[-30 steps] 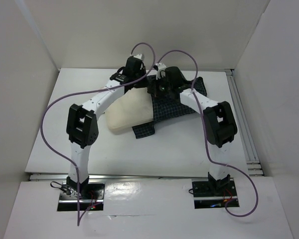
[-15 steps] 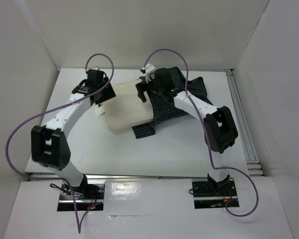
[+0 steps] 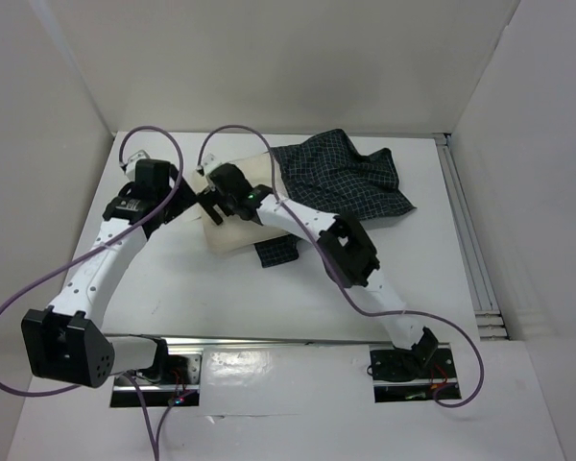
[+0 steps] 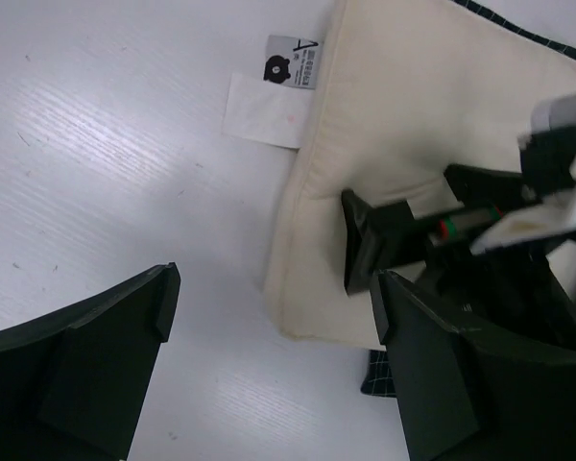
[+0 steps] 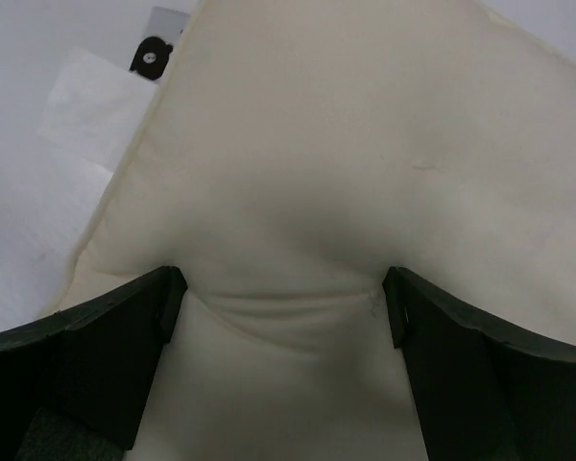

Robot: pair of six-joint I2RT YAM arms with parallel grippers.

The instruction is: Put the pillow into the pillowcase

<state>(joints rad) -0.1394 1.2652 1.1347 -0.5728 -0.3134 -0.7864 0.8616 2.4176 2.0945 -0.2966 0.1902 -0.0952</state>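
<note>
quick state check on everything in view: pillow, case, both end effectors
pillow, flat on the table, cream face bare, not in the case
pillowcase, crumpled beside the pillow, one corner showing under it
left end effector, open, empty, by the pillow's edge
right end effector, open, straddling a dent in the pillow

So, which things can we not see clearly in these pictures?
- Top view: the right arm covers where the pillow meets the pillowcase; the opening is hidden.
- Left wrist view: the print on the label is too small to read.
</note>
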